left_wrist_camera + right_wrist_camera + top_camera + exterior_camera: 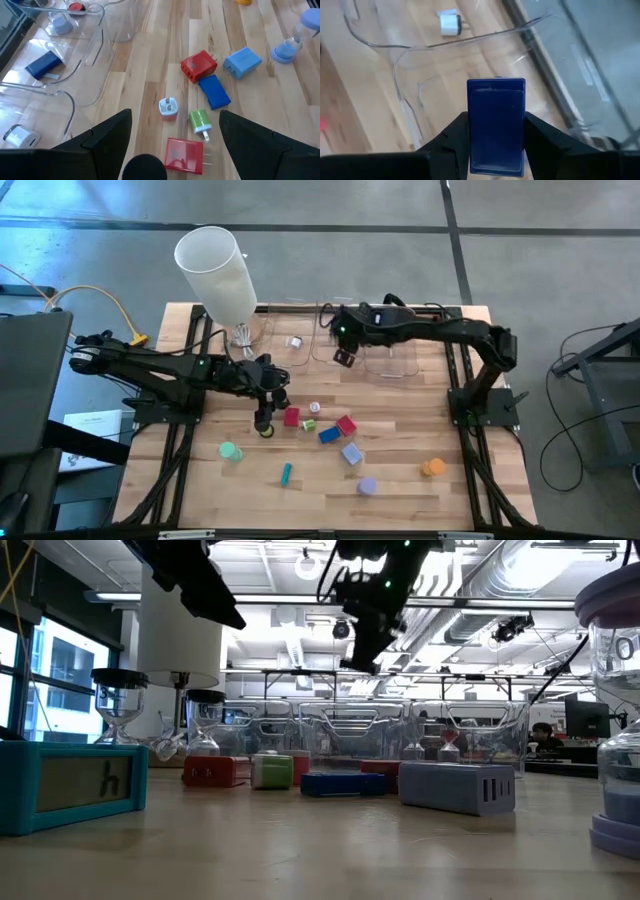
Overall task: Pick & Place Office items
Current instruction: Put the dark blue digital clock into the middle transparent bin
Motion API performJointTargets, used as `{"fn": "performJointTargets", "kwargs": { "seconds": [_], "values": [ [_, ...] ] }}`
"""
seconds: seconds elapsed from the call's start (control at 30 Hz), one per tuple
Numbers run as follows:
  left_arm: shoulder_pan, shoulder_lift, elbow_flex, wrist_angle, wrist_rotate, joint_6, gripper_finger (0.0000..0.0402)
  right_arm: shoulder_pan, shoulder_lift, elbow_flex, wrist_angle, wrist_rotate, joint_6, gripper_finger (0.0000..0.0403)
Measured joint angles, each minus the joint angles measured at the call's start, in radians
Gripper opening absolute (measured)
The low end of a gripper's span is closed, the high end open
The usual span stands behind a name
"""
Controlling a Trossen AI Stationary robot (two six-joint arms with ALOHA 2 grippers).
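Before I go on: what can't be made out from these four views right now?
- Dark blue block in the right gripper: its far side is hidden from the right wrist view, between the jaws.
- Clear bins: the right arm covers part of them in the high view, so their contents are unclear.
- Red block: the left gripper hides one corner in the left wrist view.
- Teal stick: too small for detail in the high view.

Bright ceiling lights (310,565) glare; right wrist view blurred; faint shadows.
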Motion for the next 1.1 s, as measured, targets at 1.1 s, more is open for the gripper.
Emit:
{"fn": "performJointTargets", "kwargs": {
  "seconds": [1.1],
  "values": [
    [0.0, 0.0, -0.012, 0.007, -0.001, 0.026, 0.0294, -0.112, 0.274, 0.0, 0.072, -0.216, 0.001, 0.0135]
  ]
}}
